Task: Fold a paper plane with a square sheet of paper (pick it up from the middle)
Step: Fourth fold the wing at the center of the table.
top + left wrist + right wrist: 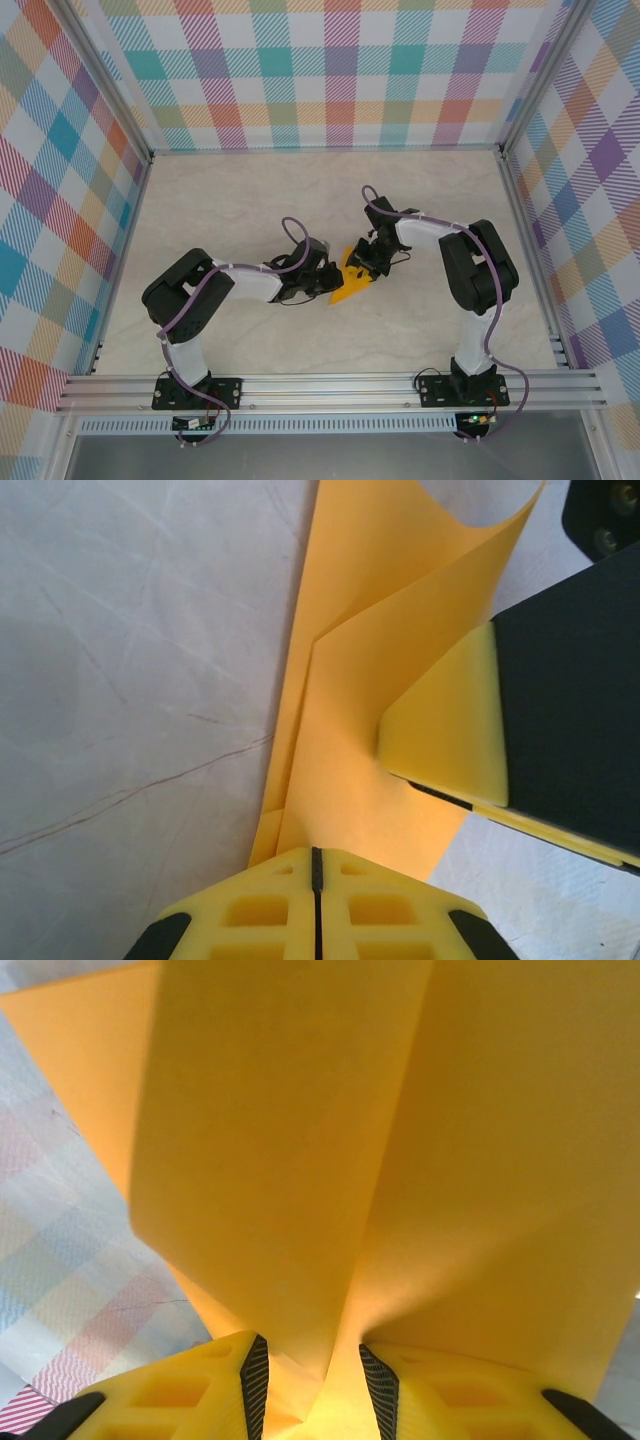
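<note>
The left end effector (315,858) has its fingers pressed together, their tips over the near end of the sheet of paper (380,650). The right end effector (312,1355) has its fingers partly apart with a fold of the paper running down between them; I cannot tell whether they pinch it. The orange-yellow sheet, creased lengthwise with one flap curling open, lies between the two end effectors near the middle of the pale marbled desk (250,200).
</note>
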You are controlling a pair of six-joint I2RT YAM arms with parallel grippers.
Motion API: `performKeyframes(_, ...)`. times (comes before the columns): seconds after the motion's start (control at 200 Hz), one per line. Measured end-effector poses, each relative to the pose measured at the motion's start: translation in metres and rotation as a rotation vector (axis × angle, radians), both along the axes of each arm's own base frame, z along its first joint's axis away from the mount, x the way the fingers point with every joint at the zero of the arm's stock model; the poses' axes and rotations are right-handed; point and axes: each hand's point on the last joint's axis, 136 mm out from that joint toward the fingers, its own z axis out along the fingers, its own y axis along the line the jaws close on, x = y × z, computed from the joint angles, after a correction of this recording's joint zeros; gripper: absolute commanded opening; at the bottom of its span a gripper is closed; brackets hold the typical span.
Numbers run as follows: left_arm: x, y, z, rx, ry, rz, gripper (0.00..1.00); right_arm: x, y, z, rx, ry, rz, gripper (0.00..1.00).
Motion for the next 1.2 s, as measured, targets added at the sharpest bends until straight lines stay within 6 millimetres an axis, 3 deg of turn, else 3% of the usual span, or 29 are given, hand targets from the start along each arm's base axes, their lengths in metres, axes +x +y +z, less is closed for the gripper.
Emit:
performKeyframes(0.63, 0.009, -0.013, 0.003, -0.017, -0.003, -0.015, 0.07, -0.002, 0.001, -0.001, 0.007, 0.023, 0.001, 0.37)
performKeyframes(1.2, 0.009, -0.007, -0.004, 0.016, 0.009, 0.001, 0.06, -0.003, 0.002, -0.003, 0.010, 0.035, 0.004, 0.37)
